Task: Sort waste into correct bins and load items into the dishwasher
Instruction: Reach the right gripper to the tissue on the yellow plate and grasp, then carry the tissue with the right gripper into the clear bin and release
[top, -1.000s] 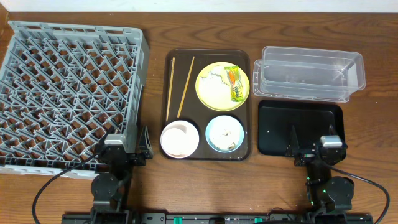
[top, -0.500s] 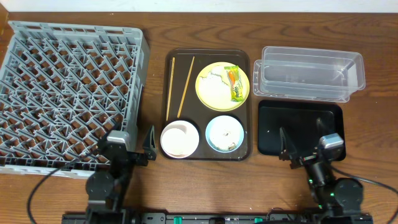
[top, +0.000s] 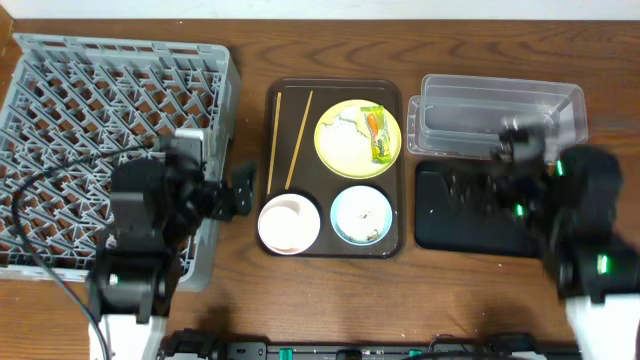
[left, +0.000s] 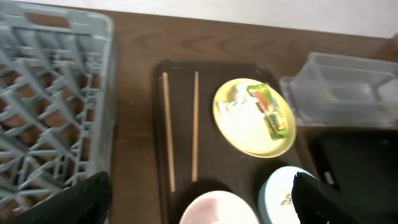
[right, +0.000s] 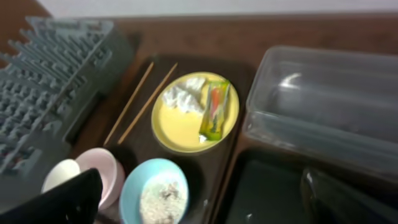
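Overhead: brown tray (top: 318, 186) between rack (top: 100, 100) and tub (top: 480, 110).

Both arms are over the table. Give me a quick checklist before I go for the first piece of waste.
1. Left gripper open, holding nothing: ok.
2. Right gripper open, holding nothing: ok.
3. Snack wrapper and crumpled tissue lie exposed on the yellow plate: ok.
4. Clear tub open-topped, nothing seen inside: ok.
5. Black tray free of items: cannot tell, the right arm hides part of it.
6. Rice scraps sit in the blue bowl, none seen on the brown tray: ok.
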